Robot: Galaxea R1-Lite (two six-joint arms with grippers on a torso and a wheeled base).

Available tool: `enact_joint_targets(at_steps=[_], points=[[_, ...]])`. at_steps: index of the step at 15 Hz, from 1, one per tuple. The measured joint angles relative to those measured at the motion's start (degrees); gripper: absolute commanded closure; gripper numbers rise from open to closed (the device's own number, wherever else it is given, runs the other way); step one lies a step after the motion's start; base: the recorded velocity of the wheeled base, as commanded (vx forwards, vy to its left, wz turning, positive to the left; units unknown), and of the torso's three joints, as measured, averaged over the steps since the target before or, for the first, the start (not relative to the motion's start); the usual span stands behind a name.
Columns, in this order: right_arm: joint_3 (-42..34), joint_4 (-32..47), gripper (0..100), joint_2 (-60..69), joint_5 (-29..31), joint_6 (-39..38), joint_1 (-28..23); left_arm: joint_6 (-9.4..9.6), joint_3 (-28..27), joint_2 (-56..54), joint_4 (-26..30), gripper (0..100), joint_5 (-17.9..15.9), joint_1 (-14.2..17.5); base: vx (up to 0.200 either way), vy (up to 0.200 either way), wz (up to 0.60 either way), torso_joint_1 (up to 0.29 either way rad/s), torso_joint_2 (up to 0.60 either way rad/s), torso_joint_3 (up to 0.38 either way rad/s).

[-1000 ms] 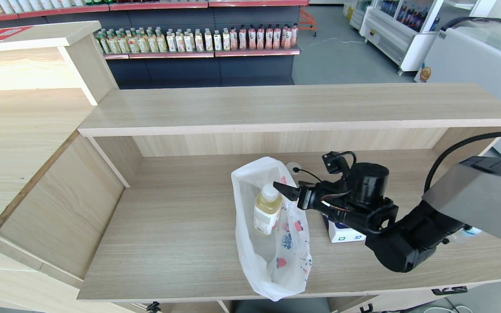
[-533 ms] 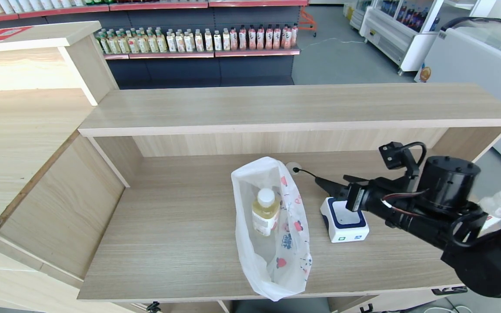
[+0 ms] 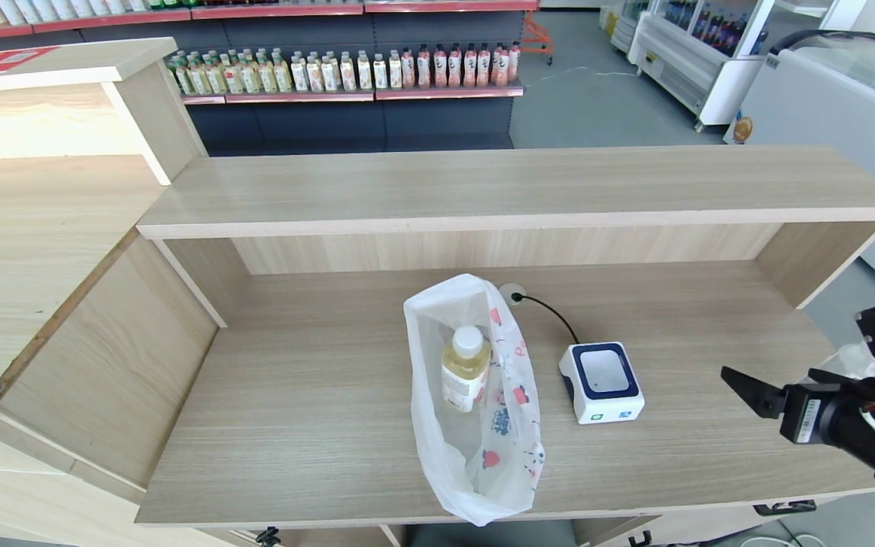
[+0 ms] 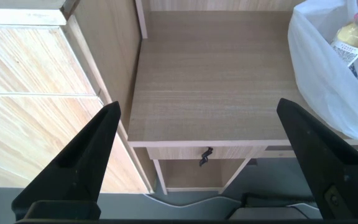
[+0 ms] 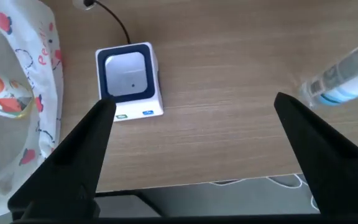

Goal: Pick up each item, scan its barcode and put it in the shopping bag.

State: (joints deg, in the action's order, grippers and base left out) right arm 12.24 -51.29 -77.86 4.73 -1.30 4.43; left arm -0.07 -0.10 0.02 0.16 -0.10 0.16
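White label (image 3: 460, 389) wraps the bottle (image 3: 468, 355) inside the shopping bag (image 3: 437, 448), print unreadable.

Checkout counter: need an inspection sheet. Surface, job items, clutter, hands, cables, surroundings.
Surface: wooden counter with a raised ledge behind it.
Job's things: shopping bag open, with a yellow drink bottle inside; scanner to its right; clear bottle near the counter's right end, not gripped.
Clutter: nothing seen.
Hands: left hand open and empty, above the counter's front edge, left of the bag; right hand open and empty, at the right end near the clear bottle.
Cables: black cable from the scanner to a hole at the counter's back.
Surroundings: shelves of bottled drinks behind; fridges back right.
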Motion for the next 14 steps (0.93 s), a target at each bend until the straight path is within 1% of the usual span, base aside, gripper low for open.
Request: enact_joint_targets(at_steps=[3, 5, 6, 8, 10, 11, 12, 13, 14], points=[[-4.86, 2.71, 0, 8.66, 4.66, 0.57, -1.65, -0.04, 0.00, 0.00, 0.02, 0, 0.00, 0.00, 0.000, 0.000, 0.00, 0.000, 0.00, 0.000], [-5.91, 8.20, 0, 14.91, 6.46, 0.73, -2.06, 0.10, 0.00, 0.00, 0.02, 0, 0.00, 0.00, 0.000, 0.000, 0.00, 0.000, 0.00, 0.000], [-6.05, 12.47, 0, 18.88, 7.06, 0.82, -2.17, 0.10, 0.00, 0.00, 0.02, 0, 0.00, 0.00, 0.000, 0.000, 0.00, 0.000, 0.00, 0.000], [-5.13, 23.32, 0, 27.34, 7.58, 1.73, -2.43, 0.28, 0.00, 0.00, 0.00, 0, -0.04, 0.00, 0.000, -0.200, 0.00, 0.000, 0.00, 0.000], [-2.02, 38.75, 0, 36.50, 7.89, 3.07, -2.63, 0.26, 0.00, 0.00, 0.00, 0, -0.04, 0.00, 0.000, -0.200, 0.00, 0.002, 0.00, 0.005], [0.85, 46.09, 0, 40.68, 7.96, 3.62, -2.69, 0.21, 0.00, 0.00, 0.00, 0, -0.04, 0.00, 0.000, -0.200, 0.00, -0.007, 0.00, 0.017], [3.77, 49.63, 0, 43.63, 7.98, 3.99, -2.80, 0.23, 0.00, 0.00, 0.00, 0, -0.01, 0.00, 0.000, -0.200, 0.00, -0.002, 0.00, 0.007], [6.08, 51.58, 0, 45.64, 7.94, 4.21, -2.89, 0.26, 0.00, 0.00, 0.02, 0, -0.01, -0.02, 0.000, -0.200, 0.00, 0.002, 0.00, 0.007], [7.63, 51.77, 0, 46.58, 7.94, 4.25, -2.83, 0.28, 0.00, 0.00, 0.00, 0, -0.01, 0.00, 0.000, -0.200, 0.00, 0.002, 0.00, 0.002]])
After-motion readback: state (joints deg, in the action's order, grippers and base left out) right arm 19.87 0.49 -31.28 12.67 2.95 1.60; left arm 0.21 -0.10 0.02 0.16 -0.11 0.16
